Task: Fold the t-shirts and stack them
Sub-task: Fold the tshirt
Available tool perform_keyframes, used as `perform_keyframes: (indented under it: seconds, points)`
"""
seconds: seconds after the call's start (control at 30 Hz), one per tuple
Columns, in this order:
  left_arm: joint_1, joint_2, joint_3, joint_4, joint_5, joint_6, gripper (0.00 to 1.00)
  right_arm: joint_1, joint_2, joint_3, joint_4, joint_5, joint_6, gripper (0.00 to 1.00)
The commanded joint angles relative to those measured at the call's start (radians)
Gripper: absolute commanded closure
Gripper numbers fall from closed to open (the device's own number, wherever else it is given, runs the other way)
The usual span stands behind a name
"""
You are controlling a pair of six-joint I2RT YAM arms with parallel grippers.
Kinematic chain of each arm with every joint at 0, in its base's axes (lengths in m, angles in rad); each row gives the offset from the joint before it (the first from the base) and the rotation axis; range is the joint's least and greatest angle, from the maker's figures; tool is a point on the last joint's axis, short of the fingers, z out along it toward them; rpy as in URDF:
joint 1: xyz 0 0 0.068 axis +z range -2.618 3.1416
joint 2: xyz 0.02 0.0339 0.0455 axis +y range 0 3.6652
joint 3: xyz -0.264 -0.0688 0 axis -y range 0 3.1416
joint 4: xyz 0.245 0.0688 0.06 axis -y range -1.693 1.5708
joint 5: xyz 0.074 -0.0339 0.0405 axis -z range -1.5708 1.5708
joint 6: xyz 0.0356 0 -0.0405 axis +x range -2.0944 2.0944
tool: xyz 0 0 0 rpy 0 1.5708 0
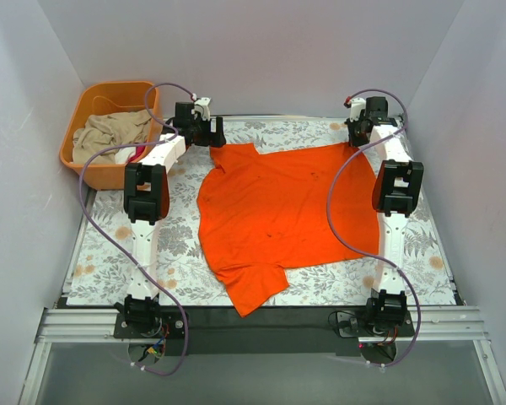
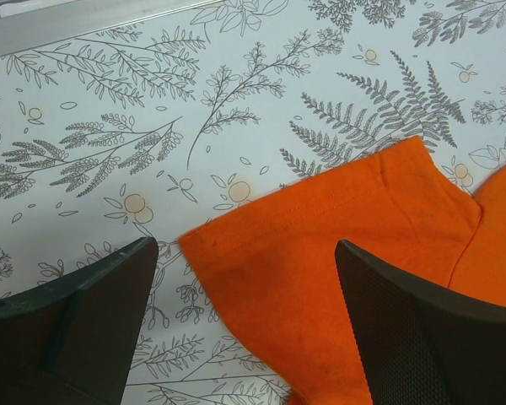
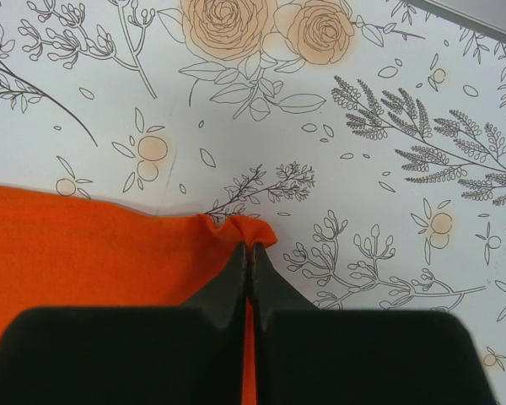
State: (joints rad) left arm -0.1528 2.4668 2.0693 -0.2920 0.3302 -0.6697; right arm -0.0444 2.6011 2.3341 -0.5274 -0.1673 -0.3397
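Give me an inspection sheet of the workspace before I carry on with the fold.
Surface: floral tablecloth, flat, covers the table.
Job's things: orange t-shirt spread unfolded mid-cloth, one sleeve toward the near edge; no stack seen.
Clutter: orange tub at the far left corner, beige cloth heaped inside.
Hands: left hand open, astride a sleeve corner; right hand shut on the shirt's far right edge, cloth bunched there.
Cables: purple cables loop off both arms; the right one crosses the shirt in the top view.
Surroundings: white walls on three sides, metal rail along the near edge.
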Motion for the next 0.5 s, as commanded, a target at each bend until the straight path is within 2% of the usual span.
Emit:
perform_keyframes:
  seconds: [0.0, 0.3, 0.47]
  points:
    - [-0.004, 0.000, 0.041, -0.025, -0.022, 0.015, 0.21, 0.001, 0.008, 0.018, -0.022, 0.002, -0.012, 0.99]
    - [-0.045, 0.060, 0.072, -0.056, -0.169, 0.128, 0.23, 0.002, -0.030, -0.051, 0.023, -0.024, -0.024, 0.99]
    - [-0.053, 0.086, 0.080, -0.075, -0.194, 0.136, 0.32, 0.001, -0.053, -0.081, 0.049, -0.025, -0.025, 0.99]
